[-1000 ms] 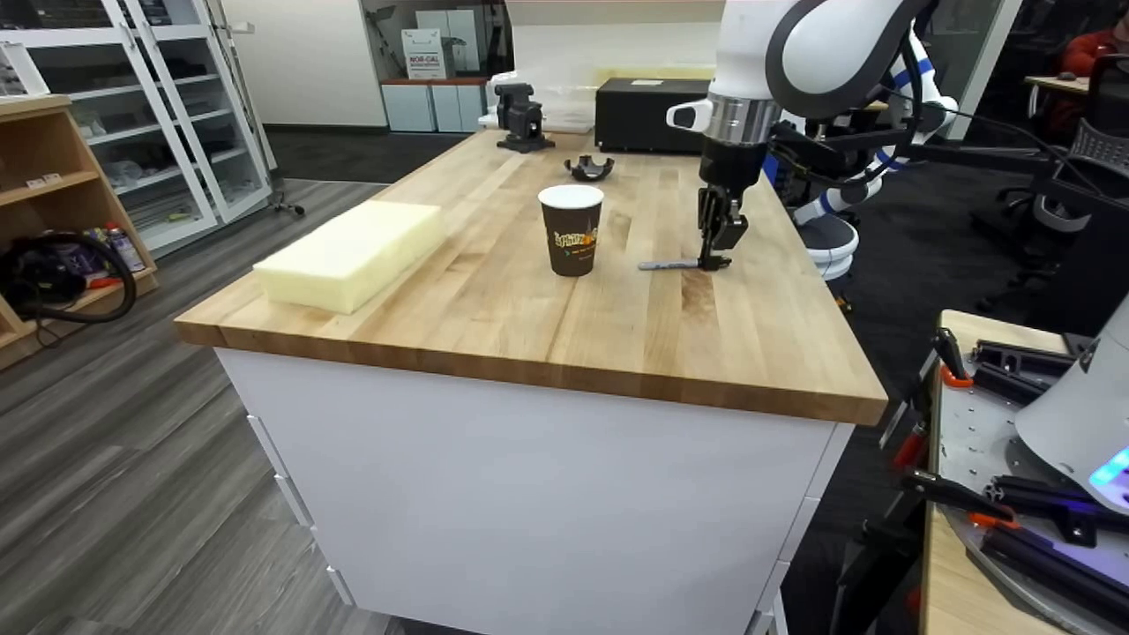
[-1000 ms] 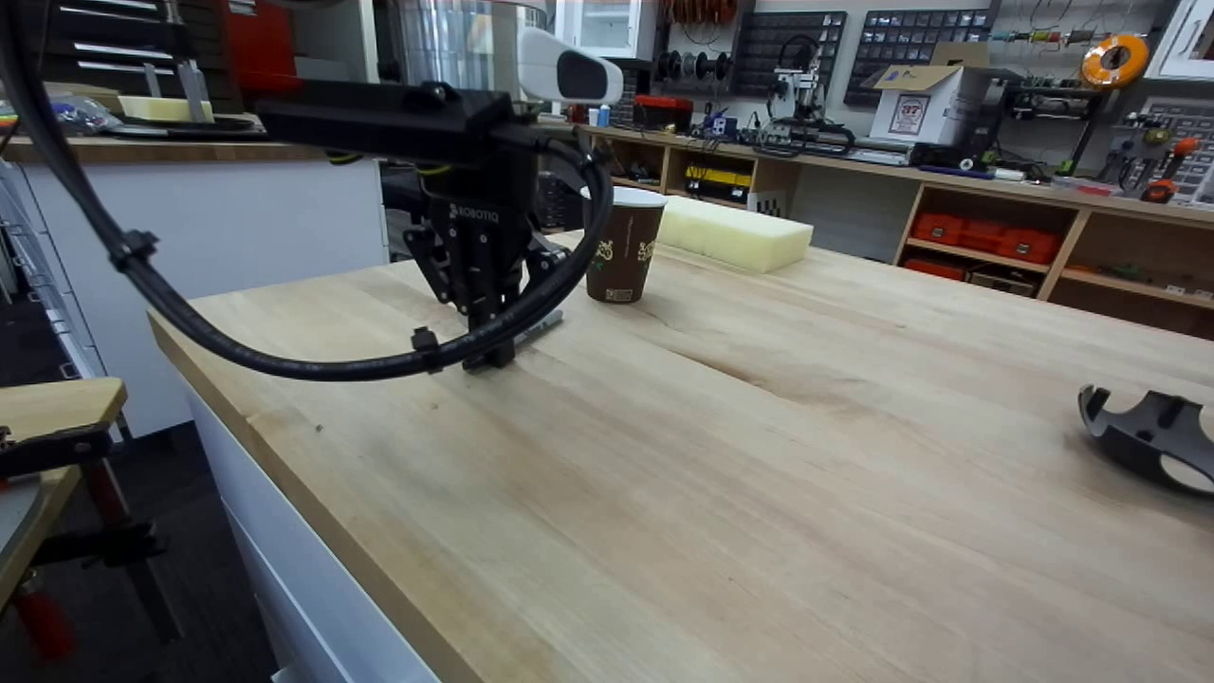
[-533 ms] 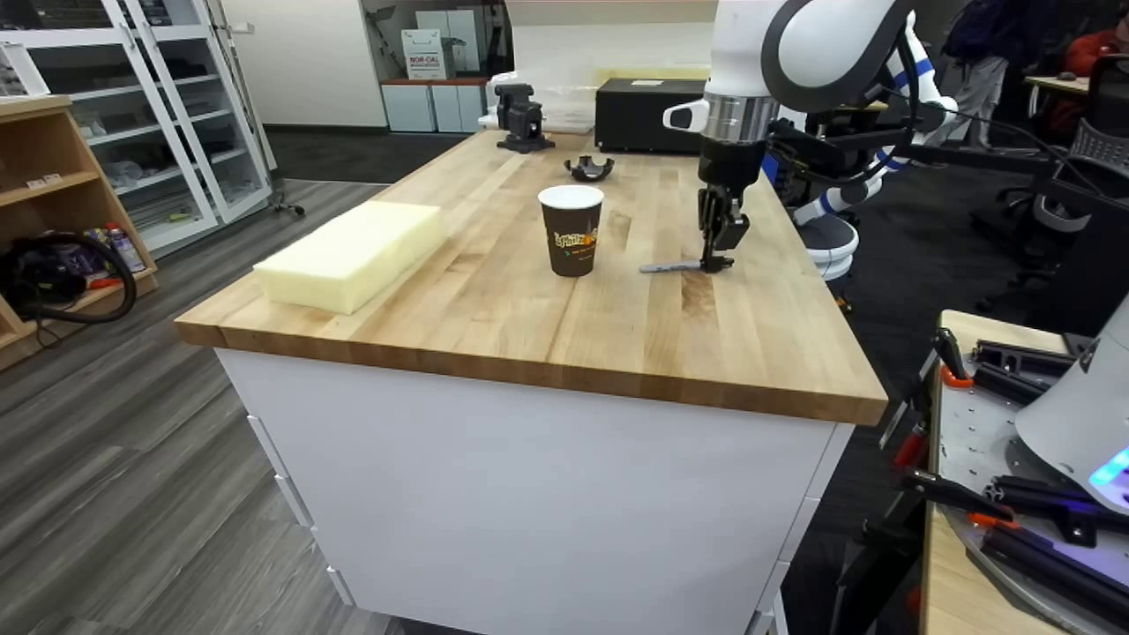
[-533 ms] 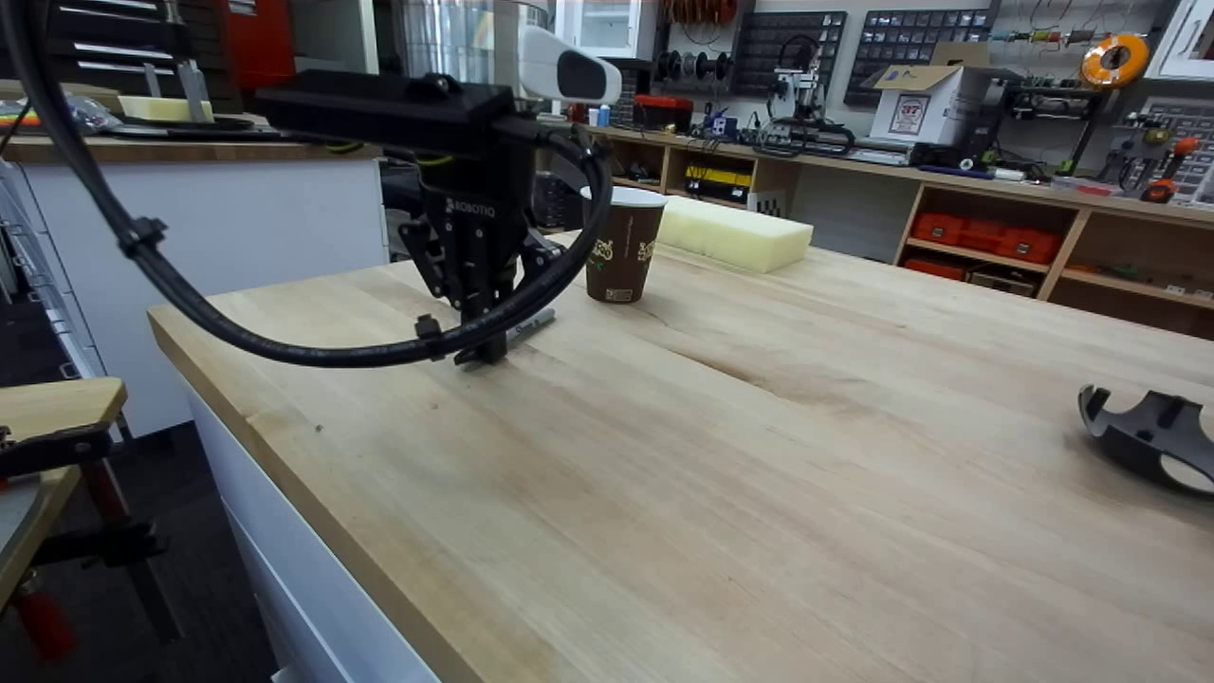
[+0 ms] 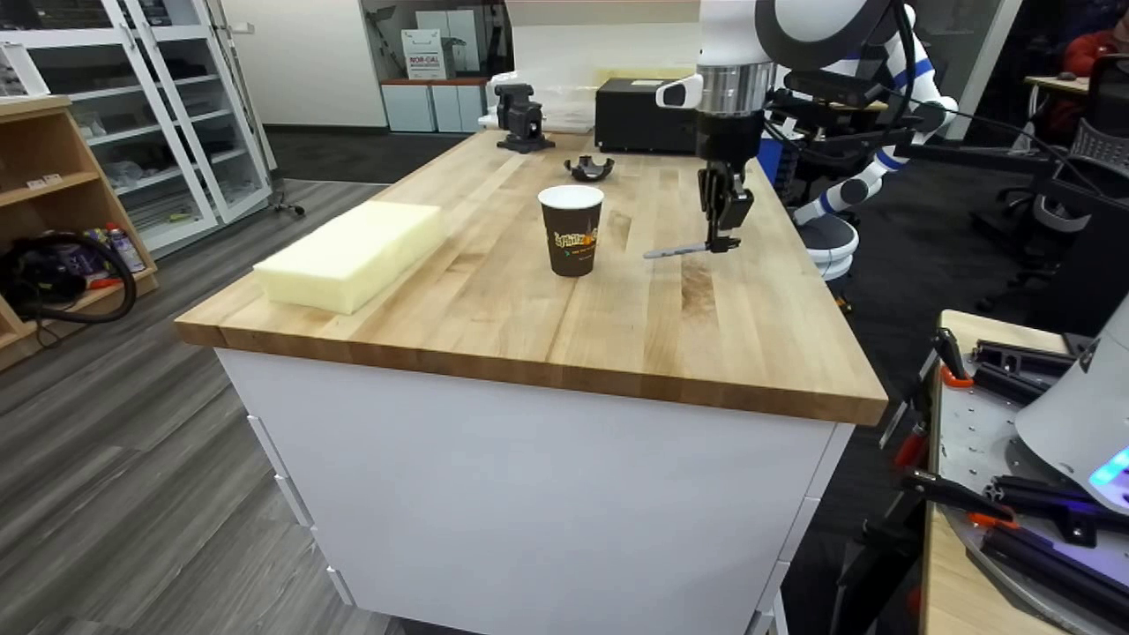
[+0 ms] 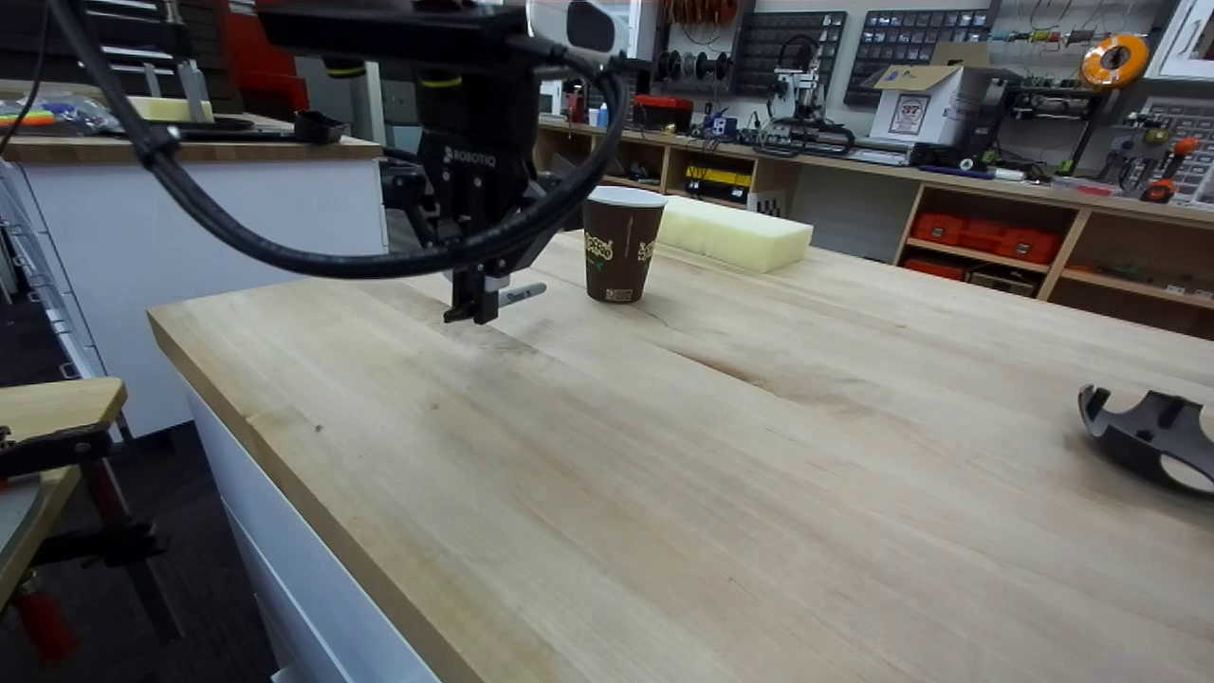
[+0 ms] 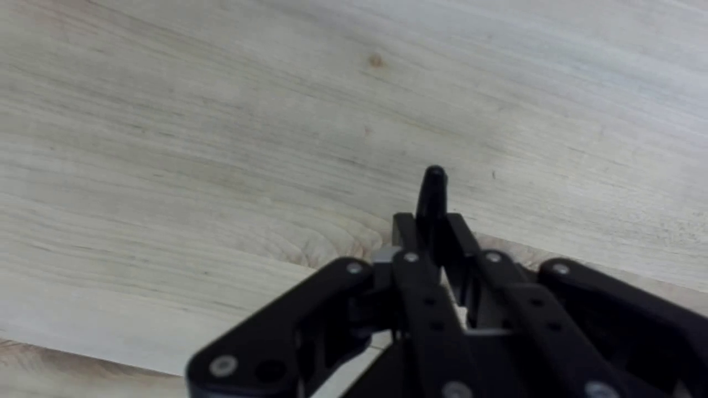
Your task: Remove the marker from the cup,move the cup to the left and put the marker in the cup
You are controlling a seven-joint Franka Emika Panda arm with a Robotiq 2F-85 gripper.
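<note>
The marker, grey with a black end, is held near level a little above the table by my gripper (image 5: pixel 721 243). Its grey end (image 5: pixel 676 252) sticks out toward the cup, and shows again in an exterior view (image 6: pixel 524 293) beside the gripper (image 6: pixel 472 311). In the wrist view the black end of the marker (image 7: pixel 433 190) juts out between the closed fingertips (image 7: pixel 428 224). The cup (image 5: pixel 571 238), dark brown with a pale rim, stands upright on the table, apart from the marker; it also shows in an exterior view (image 6: pixel 621 251). The cup is out of the wrist view.
A pale yellow foam block (image 5: pixel 353 256) lies beyond the cup, also in an exterior view (image 6: pixel 735 234). A black curved part (image 5: pixel 588 168) lies farther along the wooden table (image 5: pixel 529 326). A black box (image 5: pixel 644 116) and a dark clamp-like device (image 5: pixel 522 119) stand at the far end.
My gripper was at the tabletop with the marker between its fingers; it has lifted, and the marker has risen off the table with it. The cup has not moved.
</note>
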